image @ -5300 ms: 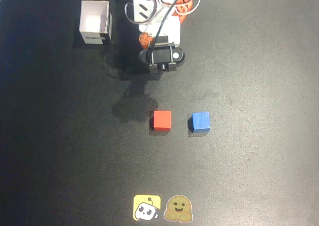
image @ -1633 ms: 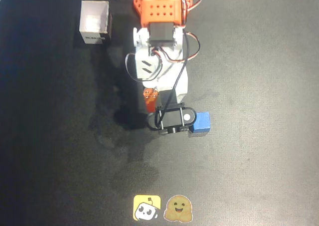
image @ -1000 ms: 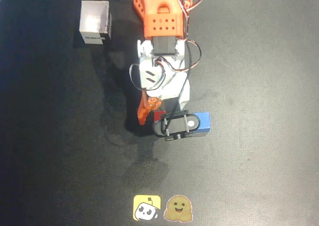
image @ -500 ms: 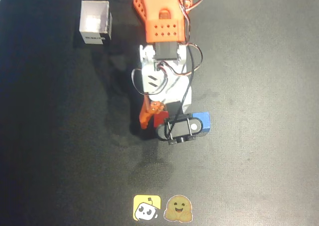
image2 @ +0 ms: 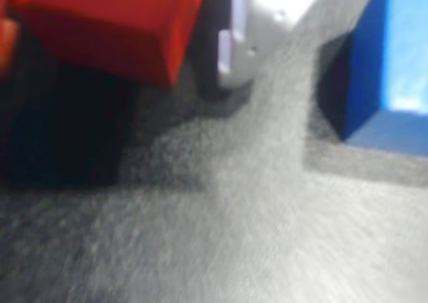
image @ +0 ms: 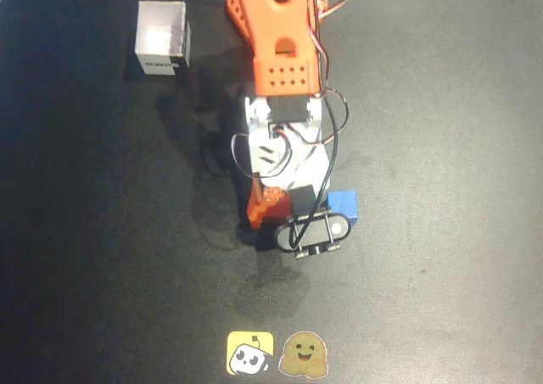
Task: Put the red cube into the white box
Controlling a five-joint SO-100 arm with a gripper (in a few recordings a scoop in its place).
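Matte black counter (image: 441,147): orange-and-white hand (image2: 120,55) closes around glossy red cube (image2: 114,22); white thin-walled box (image: 161,38), label unreadable, at 10 o'clock.

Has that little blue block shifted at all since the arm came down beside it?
No. In the overhead view the blue cube sits at the same spot relative to the stickers and the white box as before.

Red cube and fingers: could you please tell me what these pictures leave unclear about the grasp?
- Overhead view: the arm covers the red cube, so contact is unseen.
- Wrist view: blur and the top edge cut off the cube; whether it is lifted is unclear.
- White box: label too small to read.
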